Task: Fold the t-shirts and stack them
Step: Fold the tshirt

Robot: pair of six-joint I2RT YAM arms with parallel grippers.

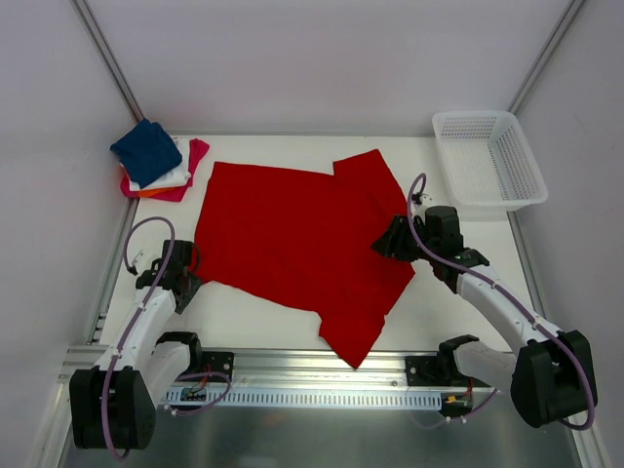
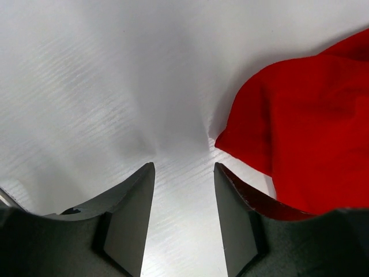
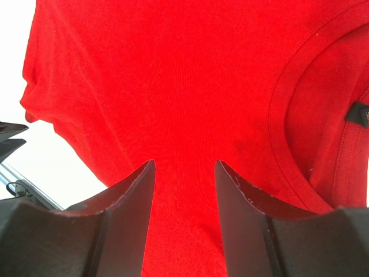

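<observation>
Red t-shirt [image 1: 283,234] spread flat, left gripper [image 2: 184,166] at its 8 o'clock, jaws apart, empty, right gripper [image 3: 184,164] at 3 o'clock, jaws apart over cloth

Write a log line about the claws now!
left claw: open, beside red shirt | right claw: open, over red shirt | folded shirts: far-left corner

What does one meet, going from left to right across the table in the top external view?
A pile of small folded cloth t-shirts with navy blue on top → large bright red cloth t-shirt spread out → white plastic mesh basket.
</observation>
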